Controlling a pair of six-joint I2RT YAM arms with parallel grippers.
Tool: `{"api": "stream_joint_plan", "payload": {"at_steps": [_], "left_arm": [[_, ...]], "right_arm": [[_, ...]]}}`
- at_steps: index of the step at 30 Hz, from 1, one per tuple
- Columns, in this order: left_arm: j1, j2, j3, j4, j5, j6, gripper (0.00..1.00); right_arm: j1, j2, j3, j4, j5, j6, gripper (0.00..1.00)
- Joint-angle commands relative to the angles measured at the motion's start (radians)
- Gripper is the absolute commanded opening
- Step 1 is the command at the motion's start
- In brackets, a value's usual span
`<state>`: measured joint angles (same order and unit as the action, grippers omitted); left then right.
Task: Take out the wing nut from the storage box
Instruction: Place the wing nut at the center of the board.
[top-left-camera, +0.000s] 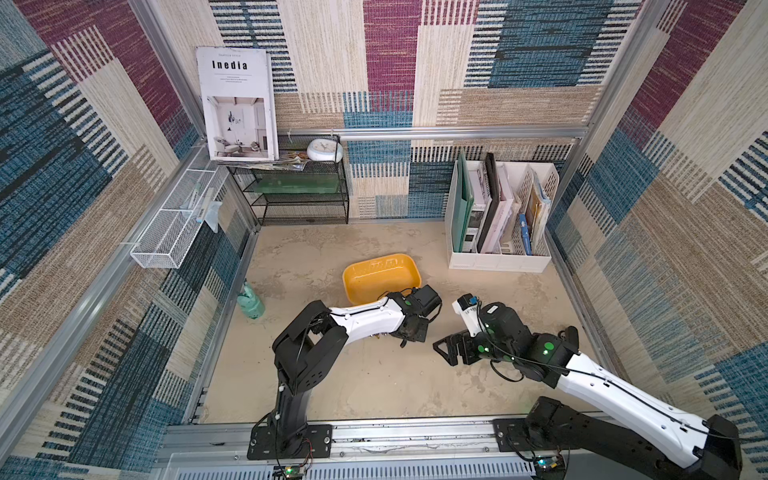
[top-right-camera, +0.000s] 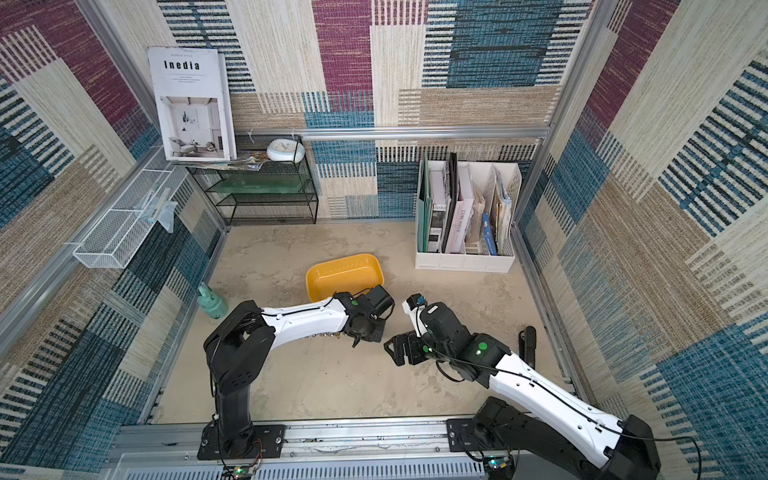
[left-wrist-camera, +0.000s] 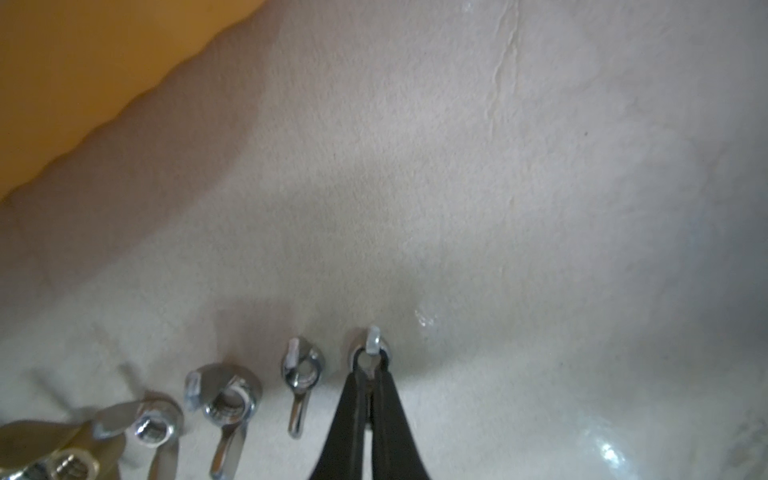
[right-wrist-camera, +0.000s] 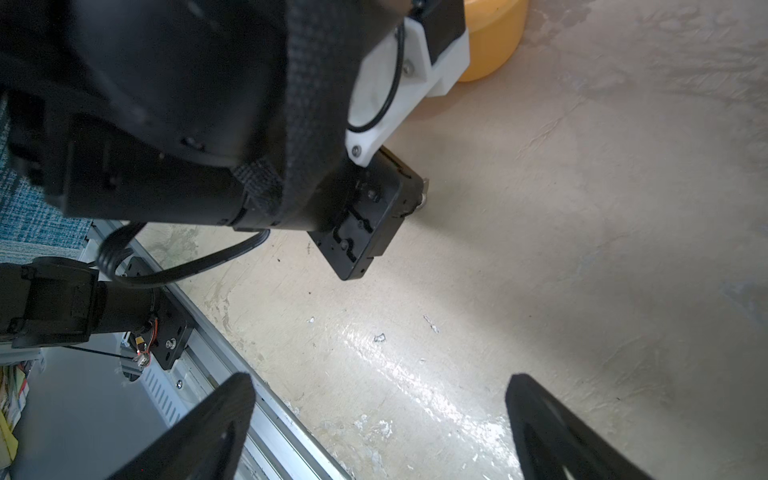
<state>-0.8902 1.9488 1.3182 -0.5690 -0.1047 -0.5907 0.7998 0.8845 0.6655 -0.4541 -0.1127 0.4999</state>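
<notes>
Left gripper (left-wrist-camera: 371, 368) pinches a wing nut (left-wrist-camera: 372, 340) tight, its long axis seemingly in line with the jaws (blurry close-up), outside the storage box (top-left-camera: 378, 274). Right gripper (right-wrist-camera: 380, 380) gapes wide, empty.

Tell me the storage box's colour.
The storage box is yellow, clearest in a top view.

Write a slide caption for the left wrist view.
Left gripper shut on a wing nut, beside other wing nuts lying on the table near the storage box.
</notes>
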Motion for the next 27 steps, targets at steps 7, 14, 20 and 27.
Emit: {"api": "stream_joint_plan", "payload": {"at_steps": [7, 14, 20, 27], "left_arm": [[-0.001, -0.017, 0.009, 0.005, 0.002, 0.003, 0.27], [-0.001, -0.068, 0.051, -0.034, -0.004, 0.004, 0.31], [0.029, -0.141, 0.097, -0.083, -0.033, 0.023, 0.4], [0.095, -0.254, 0.103, -0.109, -0.06, 0.034, 0.85]], "right_arm": [[0.002, -0.016, -0.001, 0.005, 0.009, 0.003, 0.99], [0.001, -0.045, -0.006, 0.003, 0.032, 0.014, 0.99], [0.001, -0.069, -0.016, 0.029, 0.073, 0.034, 0.99], [0.002, -0.038, -0.001, 0.039, 0.258, 0.067, 0.99]]}}
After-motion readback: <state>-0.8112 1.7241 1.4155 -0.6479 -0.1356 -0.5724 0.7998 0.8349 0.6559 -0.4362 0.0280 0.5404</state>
